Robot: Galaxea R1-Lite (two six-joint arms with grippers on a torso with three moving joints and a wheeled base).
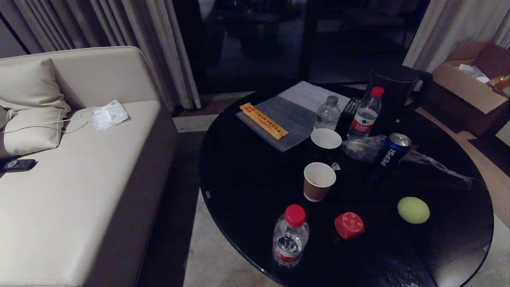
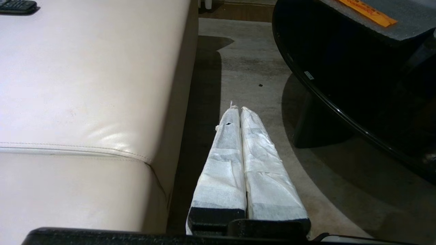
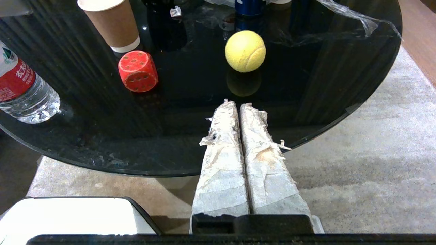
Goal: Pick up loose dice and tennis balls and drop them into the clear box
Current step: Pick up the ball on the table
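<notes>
A red die (image 1: pixel 349 225) (image 3: pixel 138 71) with dark dots lies near the front of the round black table (image 1: pixel 247 187). To its right rests a yellow-green tennis ball (image 1: pixel 413 210) (image 3: pixel 245 51). My right gripper (image 3: pixel 237 103) is shut and empty, its tips just over the table's near edge, short of the ball. My left gripper (image 2: pixel 237 108) is shut and empty, hanging over the floor between the sofa and the table. Neither gripper shows in the head view. The clear box is out of view.
Close by the die stand a water bottle (image 1: pixel 290 236) and a brown paper cup (image 1: pixel 318 181). Further back are a Pepsi can (image 1: pixel 391 151), more bottles, a white cup and a kettle. A beige sofa (image 1: pixel 59 191) stands to the left.
</notes>
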